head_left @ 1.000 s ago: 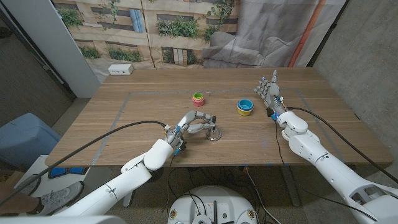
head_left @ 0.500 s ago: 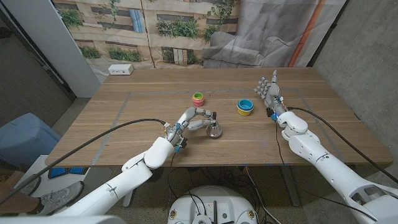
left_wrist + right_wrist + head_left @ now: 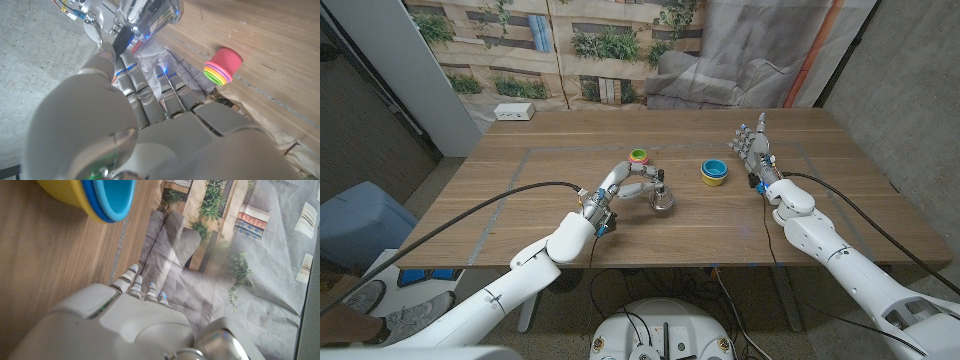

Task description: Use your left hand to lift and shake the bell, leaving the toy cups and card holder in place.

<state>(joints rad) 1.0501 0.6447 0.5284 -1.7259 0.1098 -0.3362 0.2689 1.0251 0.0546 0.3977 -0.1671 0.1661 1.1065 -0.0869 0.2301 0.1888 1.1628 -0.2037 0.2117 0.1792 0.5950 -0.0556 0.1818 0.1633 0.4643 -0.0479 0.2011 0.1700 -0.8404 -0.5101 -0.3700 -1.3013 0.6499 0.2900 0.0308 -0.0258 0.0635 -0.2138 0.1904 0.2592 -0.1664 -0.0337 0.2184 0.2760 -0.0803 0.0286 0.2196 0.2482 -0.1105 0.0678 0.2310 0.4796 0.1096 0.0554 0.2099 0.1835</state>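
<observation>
Shiny silver bell (image 3: 662, 203), rainbow-striped green-topped cup stack (image 3: 639, 156), blue-and-yellow cups (image 3: 713, 172), brown wooden table (image 3: 520, 190), white hands (image 3: 752, 145)

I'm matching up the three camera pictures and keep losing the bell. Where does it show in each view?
Head view: the bell hangs mid-table, held by the left hand.
Left wrist view: the bell is at the fingertips, shiny.
Right wrist view: it is not in this picture.
Shared landmark: the rainbow stacked cups.

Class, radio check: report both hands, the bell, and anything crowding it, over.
Left hand grips the bell, lifted off the table. Right hand open, upright beside blue-yellow cups. Rainbow cups sit just behind left hand.
</observation>
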